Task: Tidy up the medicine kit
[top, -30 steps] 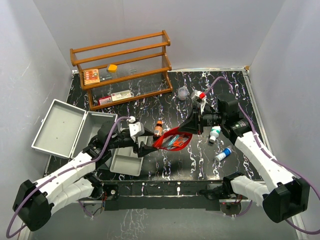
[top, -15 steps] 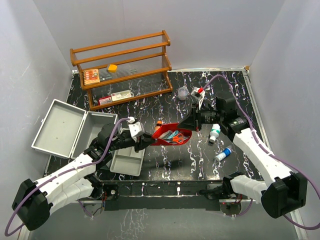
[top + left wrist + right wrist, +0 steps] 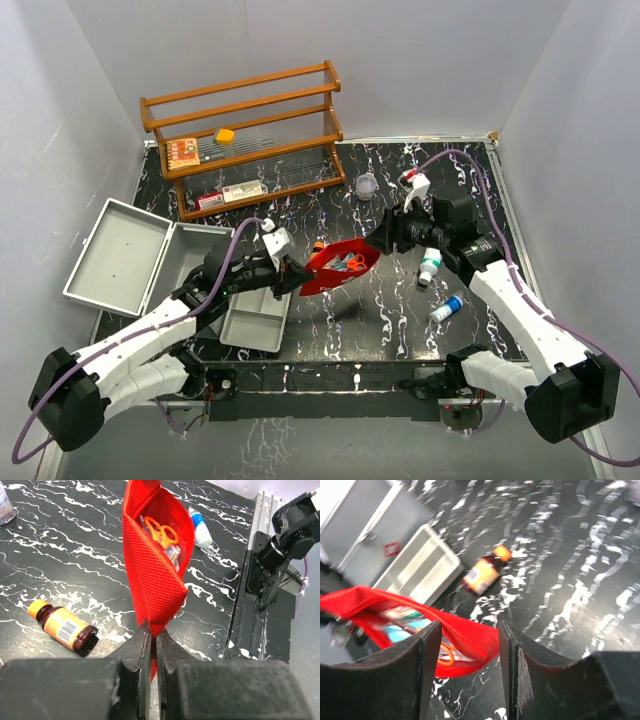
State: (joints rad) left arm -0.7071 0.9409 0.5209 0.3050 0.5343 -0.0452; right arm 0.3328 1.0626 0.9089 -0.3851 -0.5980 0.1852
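A red mesh pouch (image 3: 341, 266) holding orange scissors and packets hangs above the black table, between both arms. My left gripper (image 3: 298, 277) is shut on its left end; in the left wrist view the jaws (image 3: 153, 636) pinch the red fabric (image 3: 155, 565). My right gripper (image 3: 386, 238) is open, and the pouch's other end (image 3: 465, 630) lies loose between its spread fingers (image 3: 422, 667). The medicine kit (image 3: 116, 258) lies at the left with its lid open. Its grey two-compartment tray (image 3: 252, 322) sits on the table beside it.
A brown wooden rack (image 3: 245, 130) with small boxes stands at the back left. An amber bottle (image 3: 317, 246) lies under the pouch. A clear cup (image 3: 367, 185), a white bottle (image 3: 430, 266) with a green band and a blue-capped bottle (image 3: 447, 307) lie on the right.
My left gripper has shut on the pouch's left end. My right gripper has opened and let go of the other end. The pouch has stayed in about the same place but tilted more.
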